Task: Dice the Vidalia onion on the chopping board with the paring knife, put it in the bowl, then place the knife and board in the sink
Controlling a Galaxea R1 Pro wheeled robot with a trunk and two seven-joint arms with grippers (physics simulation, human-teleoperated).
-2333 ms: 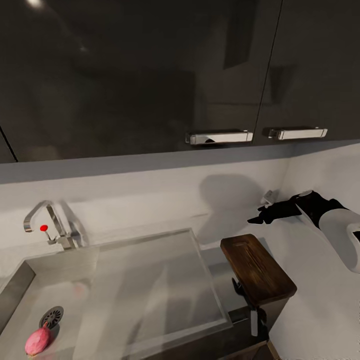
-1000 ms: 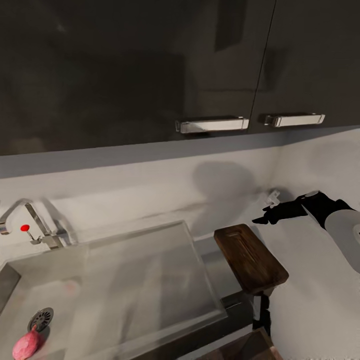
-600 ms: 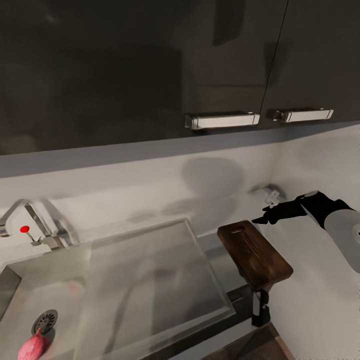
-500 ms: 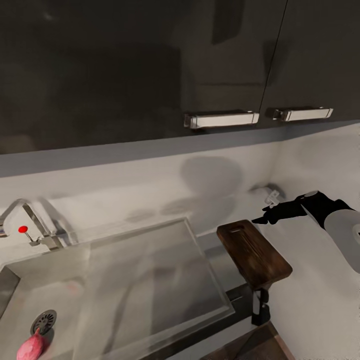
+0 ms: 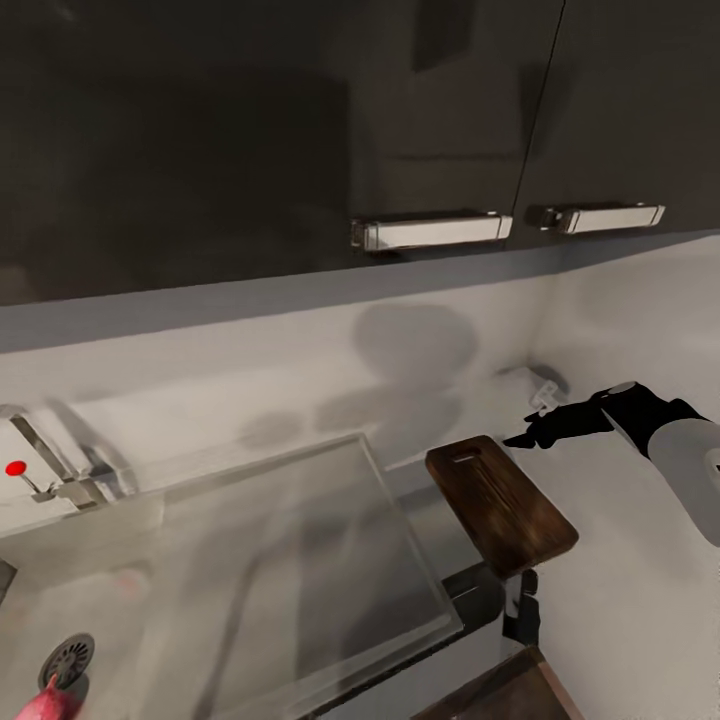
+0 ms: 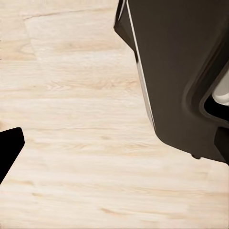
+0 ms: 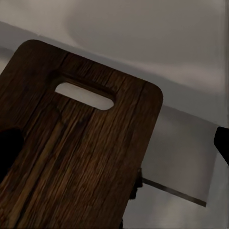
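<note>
The dark brown chopping board lies on the grey countertop just right of the sink; its handle slot shows in the right wrist view. My right gripper hovers open above the board's far end, apart from it. The pinkish Vidalia onion sits in the basin beside the drain, cut by the picture's corner. A slim dark thing shows under the board's near end; I cannot tell whether it is the paring knife. The bowl is out of view. My left gripper hangs open over pale wood floor.
Glossy black upper cabinets with chrome handles hang low over the counter. The tap with its red knob stands at the sink's far left. A small white wall fitting is behind my right gripper. The robot's dark body is beside the left wrist.
The whole head view has shifted, so sink, tap and onion slide toward the picture's left and bottom. The board and the right gripper now appear closer together.
</note>
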